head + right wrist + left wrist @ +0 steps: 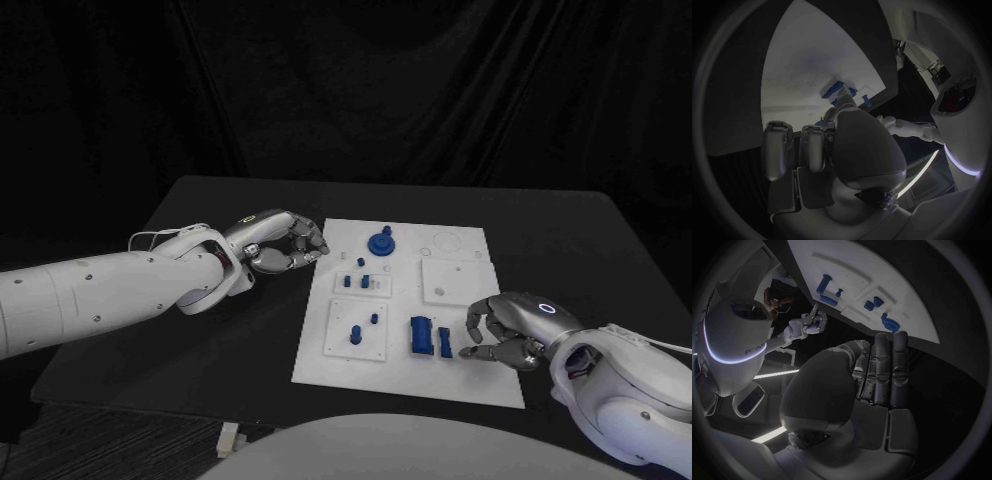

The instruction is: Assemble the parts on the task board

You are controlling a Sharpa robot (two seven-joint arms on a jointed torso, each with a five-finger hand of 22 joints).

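The white task board (408, 375) lies in the middle of the table, also seen as the board (879, 270) and the board (804, 65). On it are a round blue part (382, 241), small blue pegs (361, 281), two more pegs (365, 326), a blue block (421, 335) and a smaller blue piece (446, 342). My right hand (508, 330) sits at the board's right front with curled fingers, its fingertips right at the smaller piece (837, 90); whether it grips it is hidden. My left hand (274, 243) hovers by the board's left edge, its fingers (882, 365) curled in with nothing in them.
Raised white square plates (459, 280) stand on both halves of the board, with round recesses (450, 241) behind them. The black table (577, 230) runs wide around the board. A dark curtain hangs behind.
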